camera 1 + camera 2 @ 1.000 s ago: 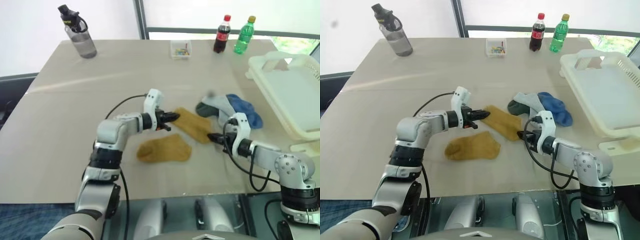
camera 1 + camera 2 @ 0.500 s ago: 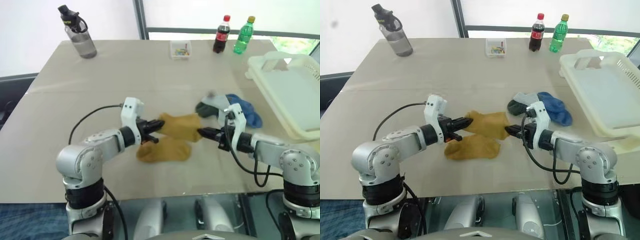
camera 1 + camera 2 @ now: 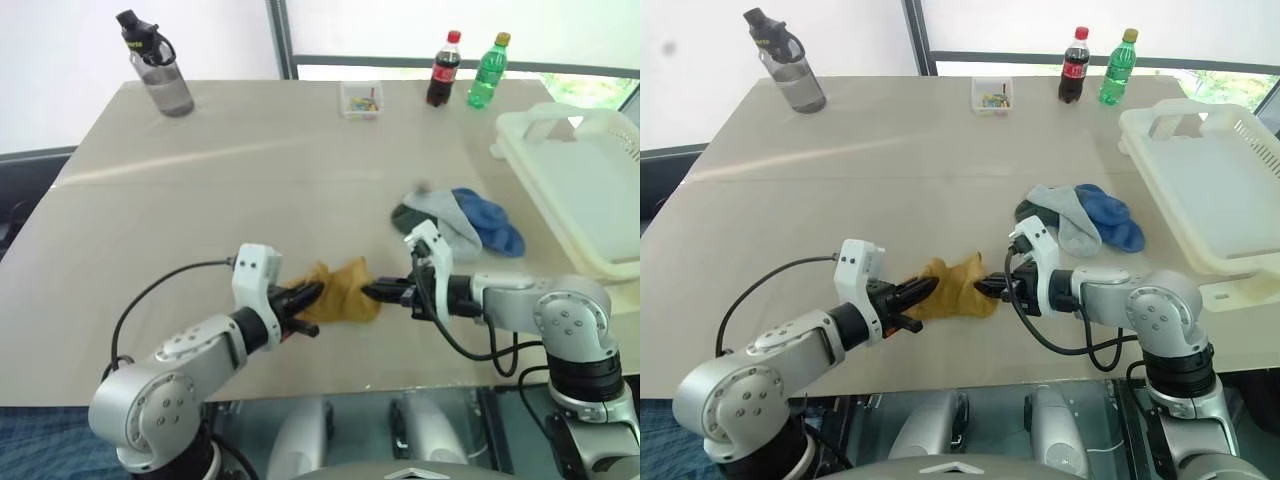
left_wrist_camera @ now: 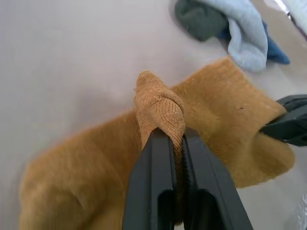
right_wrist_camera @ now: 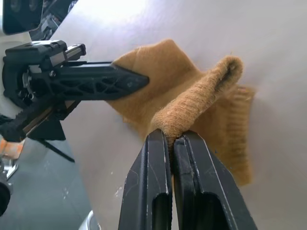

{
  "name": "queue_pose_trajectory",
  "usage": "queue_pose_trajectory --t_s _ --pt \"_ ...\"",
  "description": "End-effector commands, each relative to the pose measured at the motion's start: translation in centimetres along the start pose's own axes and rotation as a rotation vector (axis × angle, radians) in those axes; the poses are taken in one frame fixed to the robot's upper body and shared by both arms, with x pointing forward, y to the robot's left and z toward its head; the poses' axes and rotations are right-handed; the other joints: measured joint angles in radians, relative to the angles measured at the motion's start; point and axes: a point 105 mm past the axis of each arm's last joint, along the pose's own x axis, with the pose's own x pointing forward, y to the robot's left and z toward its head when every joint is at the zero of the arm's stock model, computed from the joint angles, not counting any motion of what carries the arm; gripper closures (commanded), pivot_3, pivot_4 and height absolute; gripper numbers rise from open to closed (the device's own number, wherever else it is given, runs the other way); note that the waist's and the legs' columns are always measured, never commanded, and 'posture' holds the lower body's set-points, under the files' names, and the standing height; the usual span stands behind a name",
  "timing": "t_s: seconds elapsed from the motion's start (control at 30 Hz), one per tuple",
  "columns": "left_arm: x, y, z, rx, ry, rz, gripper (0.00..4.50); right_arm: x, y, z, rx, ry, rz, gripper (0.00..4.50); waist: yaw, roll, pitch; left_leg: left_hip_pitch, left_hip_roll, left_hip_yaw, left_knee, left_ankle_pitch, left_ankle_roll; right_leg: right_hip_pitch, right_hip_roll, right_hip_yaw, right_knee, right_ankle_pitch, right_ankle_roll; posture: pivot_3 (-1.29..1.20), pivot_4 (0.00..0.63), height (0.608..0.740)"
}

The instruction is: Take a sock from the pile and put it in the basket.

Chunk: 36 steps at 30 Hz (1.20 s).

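My left gripper (image 3: pixel 312 293) is pinching a fold of the mustard sock (image 3: pixel 338 296) near the tabletop's front edge. It's soft knit, light and floppy, and it bunches between the fingers, so I'd hold a thick fold. My right gripper (image 3: pixel 374 293) pinches its other end. Behind sits the pile (image 3: pixel 462 222), and the basket (image 3: pixel 585 170) is at the right edge.

labels and lettering on the bottles, no signs

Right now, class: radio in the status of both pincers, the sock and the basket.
Left pincer and right pincer both shut on mustard sock. Basket far right, no sock inside. Blue-grey pile lies between.
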Motion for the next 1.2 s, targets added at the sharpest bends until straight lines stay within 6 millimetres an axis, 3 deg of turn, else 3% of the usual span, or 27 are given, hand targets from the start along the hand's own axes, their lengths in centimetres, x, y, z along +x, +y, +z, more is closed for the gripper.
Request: queue_pose_trajectory --t_s 0.03,0.23,0.57,1.2 --pt "-1.0 -0.1 0.6 0.035 -0.052 0.040 4.47 -0.1 0.5 0.2 -0.016 0.013 0.031 4.28 0.000 0.000 0.000 0.000 0.000 0.000 0.000 0.000 0.000 0.000 0.000 0.000 0.000 0.000 0.000 0.00 0.150 0.740" --pt "-1.9 0.0 0.2 0.030 -0.069 0.061 4.47 -0.2 0.2 0.2 -0.010 0.021 0.028 4.28 -0.001 0.000 0.000 0.000 0.000 0.000 0.000 0.000 0.000 0.000 0.000 0.000 0.000 0.000 0.000 0.00 0.150 0.740" --pt "-2.5 0.7 0.3 -0.007 -0.135 0.139 4.47 -0.1 -2.3 0.7 0.026 -0.001 -0.066 4.28 -0.001 0.000 0.000 0.000 0.000 0.000 0.000 0.000 0.000 0.000 0.000 0.000 -0.001 0.000 0.000 0.00 0.150 0.740" --pt "-2.9 1.6 0.1 0.005 -0.165 0.244 4.47 0.5 -2.5 0.5 0.028 0.003 -0.063 4.28 -0.001 0.000 0.000 -0.001 0.000 0.000 -0.001 0.000 0.000 0.000 0.000 0.000 -0.002 0.000 0.000 0.00 0.150 0.740"
